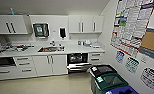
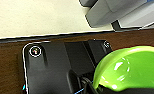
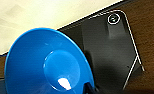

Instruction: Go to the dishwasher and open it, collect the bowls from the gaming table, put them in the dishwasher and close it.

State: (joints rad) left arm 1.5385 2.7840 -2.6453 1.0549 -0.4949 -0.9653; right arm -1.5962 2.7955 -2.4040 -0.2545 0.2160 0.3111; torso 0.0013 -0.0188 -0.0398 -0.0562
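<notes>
The dishwasher (image 1: 77, 59) is built in under the white counter, right of the sink. Its steel door (image 1: 79, 67) hangs down and the dark inside with a rack shows. In the left wrist view the lime green bowl (image 2: 130, 67) is close to the camera, and my left gripper (image 2: 98, 88) is shut on its rim. The right wrist view has the bright blue bowl (image 3: 48, 65) with its inside toward the camera, my right gripper (image 3: 89, 87) shut on its edge. The gaming table is out of the head view, but shows under the bowls in both wrist views.
Tall bins with black, green and blue lids (image 1: 110, 80) stand at the front right, close to the dishwasher door. White cabinets (image 1: 49, 65) run under the counter (image 1: 30, 52), with a sink (image 1: 50, 49) in it. A wall with posters (image 1: 133, 27) closes the right side. Beige floor (image 1: 43, 85) lies ahead.
</notes>
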